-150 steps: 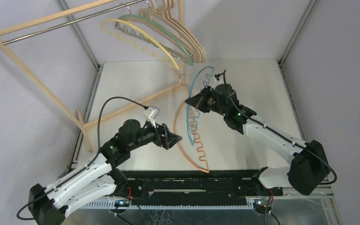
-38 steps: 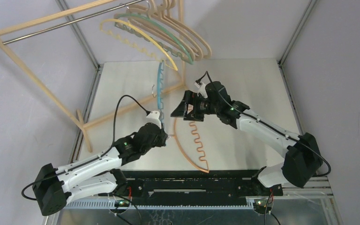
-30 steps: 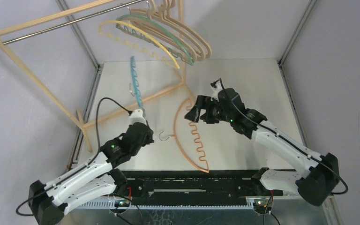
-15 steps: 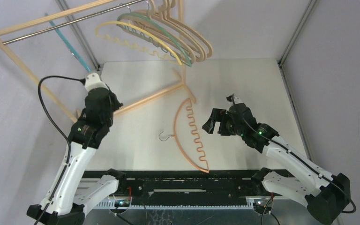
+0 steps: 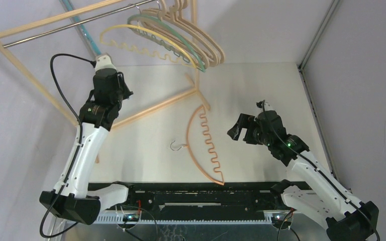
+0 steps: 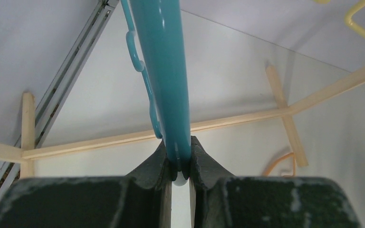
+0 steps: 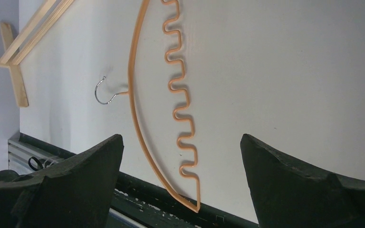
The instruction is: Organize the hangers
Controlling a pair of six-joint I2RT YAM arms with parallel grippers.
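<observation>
Fingers (image 6: 154, 166) of the left gripper (image 6: 180, 166) are clamping the lower end of the teal hanger (image 6: 164, 71), pinching its thin bar with no gap showing. Hanger is rising steeply from the jaws and, in the top view, is crossing the metal rail (image 5: 40, 34) of the wooden rack (image 5: 27, 75), well to the left of the hung hangers (image 5: 181, 35) crowding the rail's far end. Its hook is lying out of frame, so whether it is catching the rail cannot be told.

Right gripper (image 7: 181, 137) is hovering with its fingers spread wide, gripping nothing, above the orange hanger (image 7: 135, 95), which is lying flat on the table (image 5: 261, 85) with its metal hook (image 7: 103, 92) pointing toward the left arm's side.

Step in hand, by judgement: hanging the teal hanger. Next move is calling for the hook to be settled over the rail before the left fingers part. Orange hanger is waiting as the one item not yet on the rack.
</observation>
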